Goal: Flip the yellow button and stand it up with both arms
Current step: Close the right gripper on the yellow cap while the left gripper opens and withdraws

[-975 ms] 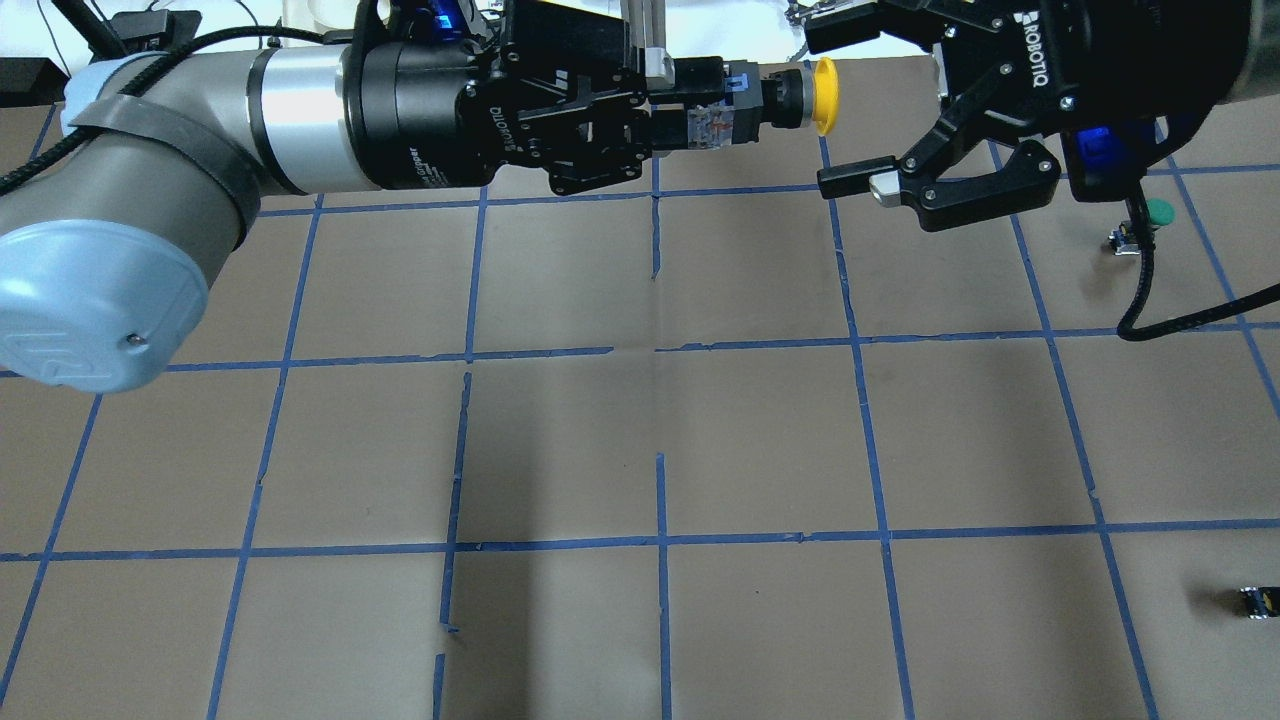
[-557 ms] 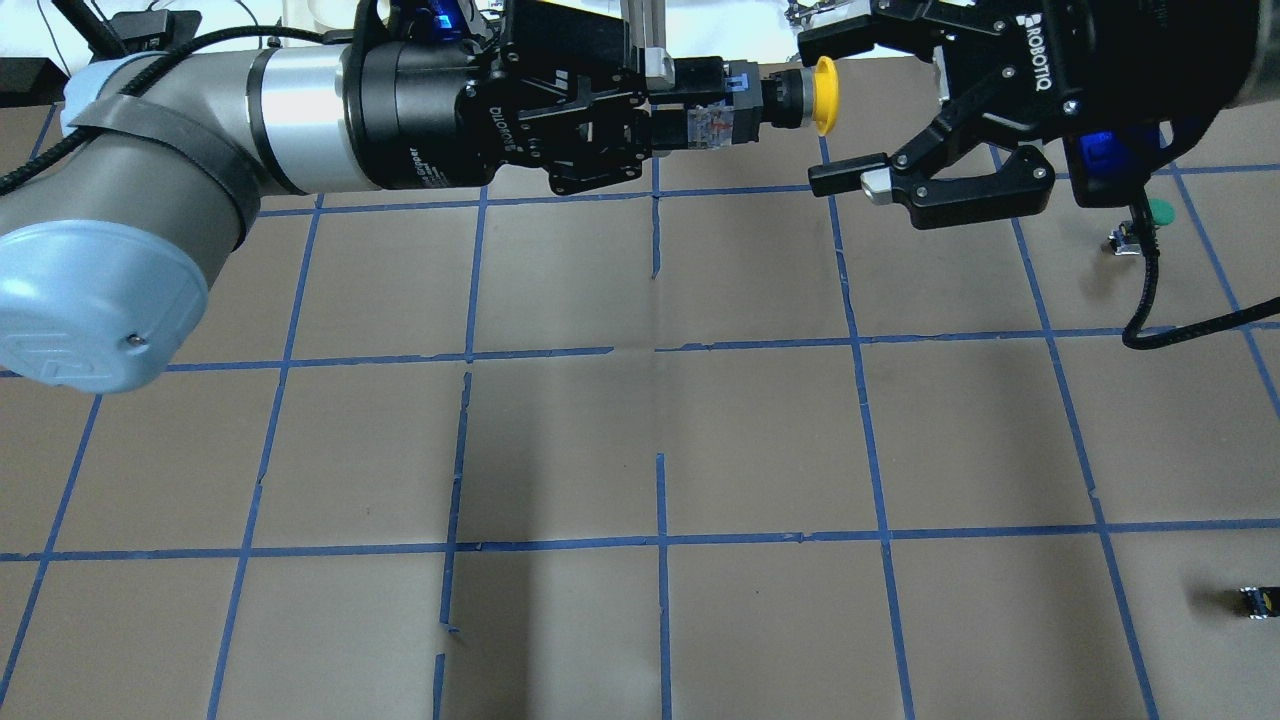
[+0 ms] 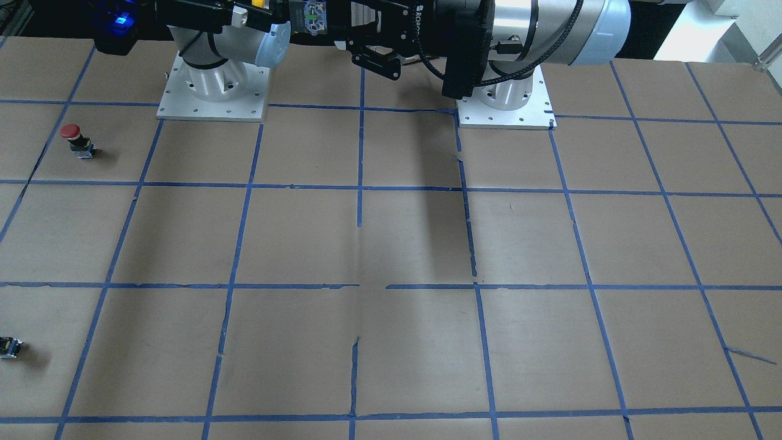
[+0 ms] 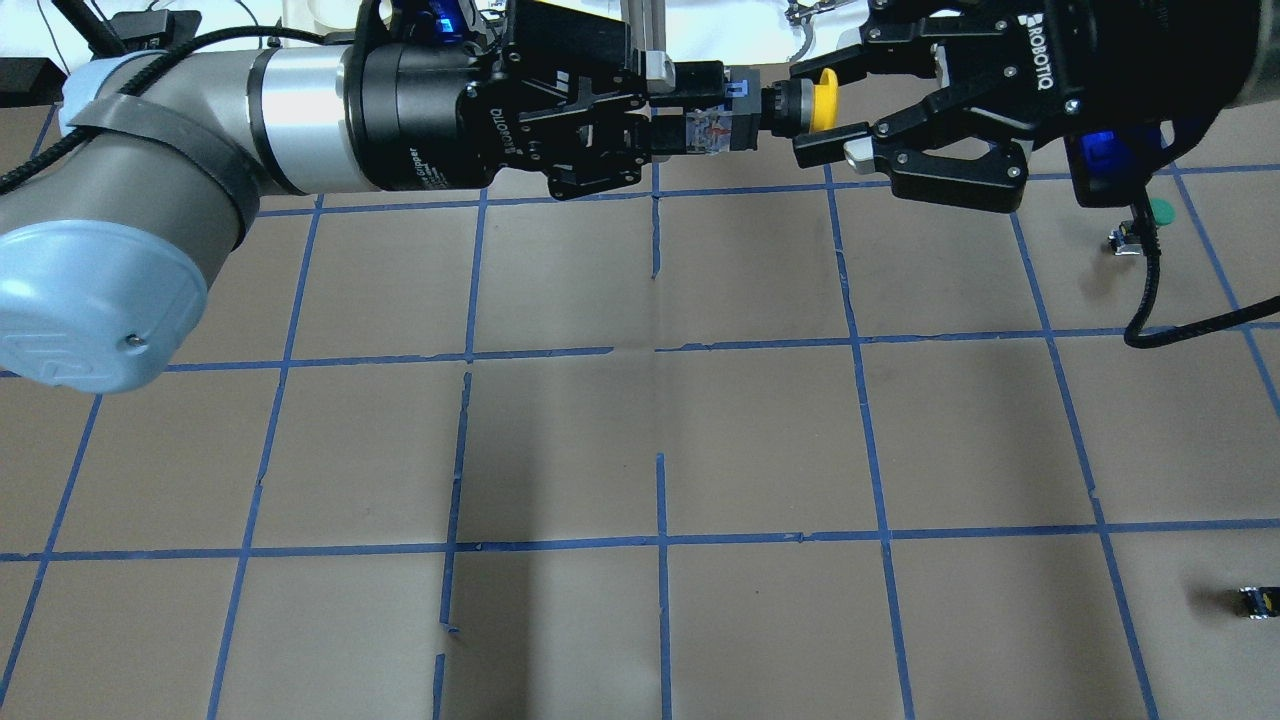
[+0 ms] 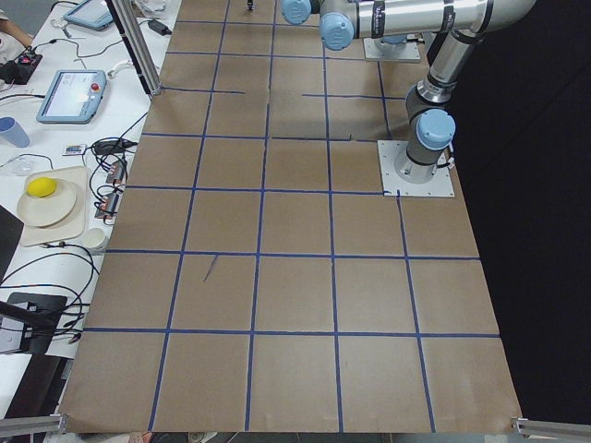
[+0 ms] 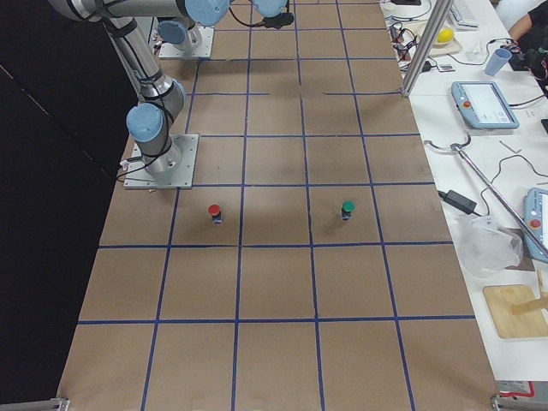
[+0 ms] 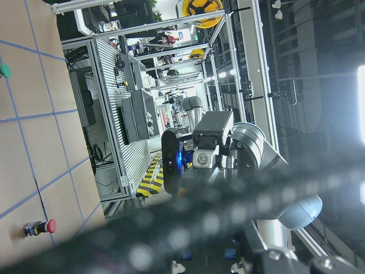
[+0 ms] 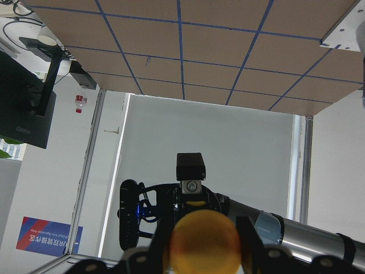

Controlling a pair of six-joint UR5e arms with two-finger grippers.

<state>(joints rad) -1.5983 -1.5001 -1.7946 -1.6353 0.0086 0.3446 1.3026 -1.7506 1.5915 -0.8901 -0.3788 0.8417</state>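
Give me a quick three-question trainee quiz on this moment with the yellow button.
1. True or false: the yellow button lies on the table.
2. Which gripper is shut on the button's blocky base? A) left gripper B) right gripper C) neither
3. Fill in: the open right gripper's fingers sit on either side of the button's yellow ____.
Key: 1 false, it is held in the air above the table. 2 A. 3 cap.

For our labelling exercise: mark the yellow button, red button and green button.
yellow button [image 4: 822, 103]: overhead exterior, on its yellow cap.
red button [image 3: 71, 130]: exterior front-facing, on its red cap.
green button [image 6: 348, 206]: exterior right, on its green cap.
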